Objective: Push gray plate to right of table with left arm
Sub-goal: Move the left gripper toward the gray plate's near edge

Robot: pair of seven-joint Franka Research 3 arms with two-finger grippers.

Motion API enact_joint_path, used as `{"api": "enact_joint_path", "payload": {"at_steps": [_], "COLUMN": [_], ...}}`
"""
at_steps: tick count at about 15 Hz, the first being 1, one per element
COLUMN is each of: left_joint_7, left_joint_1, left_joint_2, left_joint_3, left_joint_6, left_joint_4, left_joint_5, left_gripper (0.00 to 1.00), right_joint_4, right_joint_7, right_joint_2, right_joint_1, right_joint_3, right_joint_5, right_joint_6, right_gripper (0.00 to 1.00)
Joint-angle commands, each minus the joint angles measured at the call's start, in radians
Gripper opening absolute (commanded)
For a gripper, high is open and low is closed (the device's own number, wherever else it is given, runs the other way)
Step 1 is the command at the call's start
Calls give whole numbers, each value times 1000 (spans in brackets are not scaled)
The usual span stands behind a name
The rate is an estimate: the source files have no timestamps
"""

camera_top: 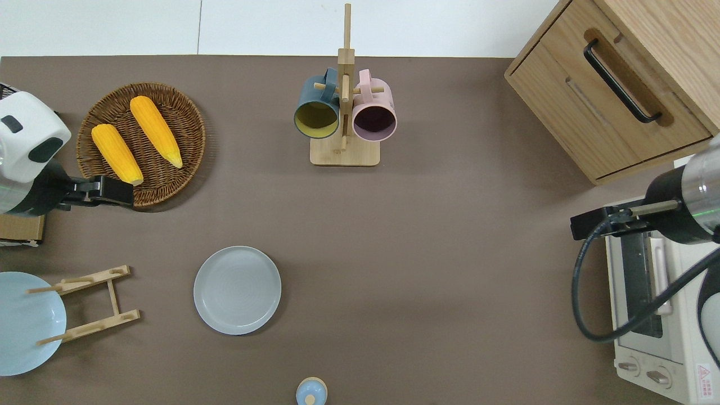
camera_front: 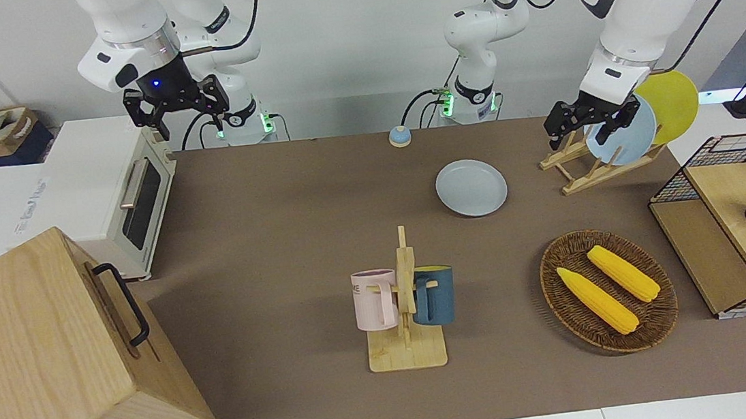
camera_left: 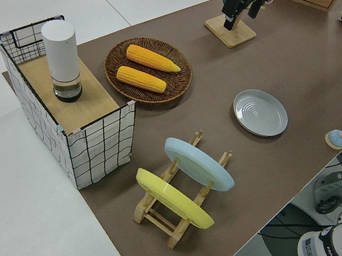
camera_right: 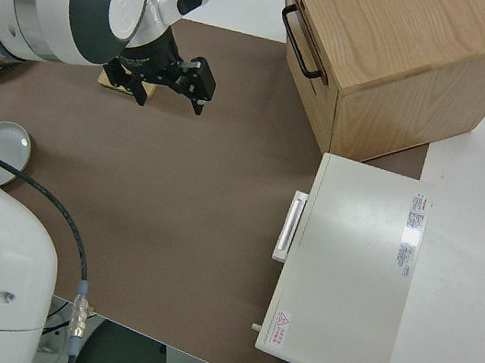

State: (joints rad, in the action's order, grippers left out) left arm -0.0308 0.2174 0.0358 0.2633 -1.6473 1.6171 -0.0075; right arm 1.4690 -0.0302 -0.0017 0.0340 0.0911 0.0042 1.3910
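Note:
The gray plate (camera_front: 471,188) (camera_top: 237,289) (camera_left: 260,112) lies flat on the brown table (camera_front: 282,259), on the left arm's half and fairly close to the robots. My left gripper (camera_front: 578,138) (camera_top: 126,192) is open and empty, up in the air over the robot-side rim of the wicker basket. It stands well apart from the plate, toward the left arm's end of the table. The right gripper (camera_front: 190,126) (camera_right: 170,100) is parked, open and empty.
A wooden rack (camera_top: 64,287) holds a sky-blue plate (camera_front: 622,134) and a yellow plate (camera_front: 674,102). A wicker basket (camera_top: 185,121) holds two corn cobs. A mug tree (camera_top: 344,112) carries a pink and a blue mug. A toaster oven (camera_front: 117,186), a wooden cabinet (camera_front: 52,363) and a small blue bell (camera_front: 399,136) also stand here.

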Motion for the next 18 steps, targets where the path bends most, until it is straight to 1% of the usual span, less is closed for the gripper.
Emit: {"api": "enact_joint_path", "payload": {"at_steps": [1,4,6,10,12,13,14,18], "left_joint_7": [-49,-50,-46,-34,-32,-32,-21,29], "left_joint_1": [-7,-6,-3,-1,2,0,-3,-1], "left_joint_2": [-16,-25,-66,-115,-163,-204,-226,-269], "left_joint_3": [10,10,8,8,7,4,1,-3], "left_joint_6": [35,41,28,-14,-83,-147,-187,-301], "left_joint_4": [12,36,104,194,288,373,423,590], "left_joint_5": [0,-2,-8,-14,-17,-32,-48,-69], "left_gripper": [991,991,989,991,991,991,991,991], "right_joint_4": [-1,1,1,1,1,1,1,-1], "right_joint_7": [1,3,3,3,1,3,1,3], "right_joint_2": [-8,-8,-8,-8,-8,-8,-8,-8], "right_joint_1": [-11,-11,-11,-11,-11,-11,-11,-11], "right_joint_3": [6,6,6,6,6,4,6,6], "right_joint_5": [8,8,8,8,8,8,8,8], "right_joint_6": [-12,-12,-12,-12,-12,-12,-12,-12], "right_gripper": [983,983,983,983,983,983,983,983]}}
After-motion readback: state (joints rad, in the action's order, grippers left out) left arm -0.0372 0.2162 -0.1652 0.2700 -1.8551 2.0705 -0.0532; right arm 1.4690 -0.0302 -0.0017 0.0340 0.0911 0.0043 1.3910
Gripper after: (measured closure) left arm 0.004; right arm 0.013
